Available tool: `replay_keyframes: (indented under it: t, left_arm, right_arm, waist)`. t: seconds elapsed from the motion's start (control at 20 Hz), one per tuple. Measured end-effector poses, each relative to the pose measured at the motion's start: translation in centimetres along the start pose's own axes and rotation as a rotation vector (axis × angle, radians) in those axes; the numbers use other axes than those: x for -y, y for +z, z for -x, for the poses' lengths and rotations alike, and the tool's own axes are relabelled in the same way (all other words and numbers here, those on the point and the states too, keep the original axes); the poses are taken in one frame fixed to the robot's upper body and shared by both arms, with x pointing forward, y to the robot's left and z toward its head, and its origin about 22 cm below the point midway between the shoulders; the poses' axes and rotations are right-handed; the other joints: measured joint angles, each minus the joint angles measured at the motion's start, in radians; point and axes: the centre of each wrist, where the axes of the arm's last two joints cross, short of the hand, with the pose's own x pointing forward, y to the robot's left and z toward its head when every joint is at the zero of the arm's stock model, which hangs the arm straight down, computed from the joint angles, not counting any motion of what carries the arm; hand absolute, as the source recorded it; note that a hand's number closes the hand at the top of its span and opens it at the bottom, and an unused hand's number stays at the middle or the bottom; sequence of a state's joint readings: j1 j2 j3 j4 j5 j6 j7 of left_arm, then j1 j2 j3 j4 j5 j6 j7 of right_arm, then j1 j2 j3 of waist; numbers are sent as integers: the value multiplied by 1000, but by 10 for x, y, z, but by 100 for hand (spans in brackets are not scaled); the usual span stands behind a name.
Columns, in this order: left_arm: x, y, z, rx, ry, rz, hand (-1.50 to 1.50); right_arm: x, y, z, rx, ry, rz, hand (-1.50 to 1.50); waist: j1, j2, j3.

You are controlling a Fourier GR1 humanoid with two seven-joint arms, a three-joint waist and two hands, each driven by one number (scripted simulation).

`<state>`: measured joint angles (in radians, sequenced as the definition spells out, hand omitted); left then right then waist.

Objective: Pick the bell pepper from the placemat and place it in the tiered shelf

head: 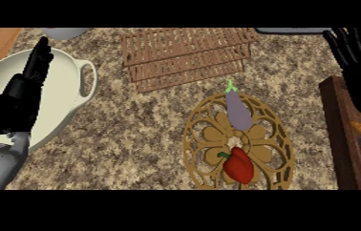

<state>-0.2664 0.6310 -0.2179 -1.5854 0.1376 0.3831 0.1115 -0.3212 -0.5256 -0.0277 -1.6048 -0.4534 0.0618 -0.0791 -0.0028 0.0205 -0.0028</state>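
A red bell pepper (239,165) with a green stem lies on the lower part of a round wooden openwork placemat (271,130) at the lower right. A purple eggplant (238,110) rests on the mat's upper part. The brown slatted tiered shelf (187,53) stands at the top centre, well above the mat. My left hand (28,82) shows at the left edge with straight fingers pointing up, over a cream pot, holding nothing. My right hand (345,46) appears at the upper right edge, only its dark fingers showing, far from the pepper.
A large cream pot (67,89) with a side handle fills the left. A dark wooden block (342,130) runs along the right edge. A grey bowl (65,32) peeks in at the top left. Speckled counter (141,130) lies between pot and mat.
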Motion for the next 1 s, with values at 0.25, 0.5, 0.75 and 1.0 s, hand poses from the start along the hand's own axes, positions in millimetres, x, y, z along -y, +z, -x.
replay_keyframes:
  t: [0.25,0.5,0.75,1.0]
  left_arm:
    - [20,23,35,-146,43,99,0]
    - [46,58,69,-300,134,222,0]
    - [57,74,86,-320,181,280,0]
    - [64,78,90,-315,197,299,0]
  right_arm:
    - [20,16,3,-157,222,35,-150]
    - [46,52,21,-390,517,139,-150]
    - [19,80,47,-407,363,89,-150]
    - [-12,83,28,-358,330,-90,-150]
  waist:
    - [-9,-14,0]
    - [-25,-13,-4]
    - [-12,-21,4]
    - [-10,-27,6]
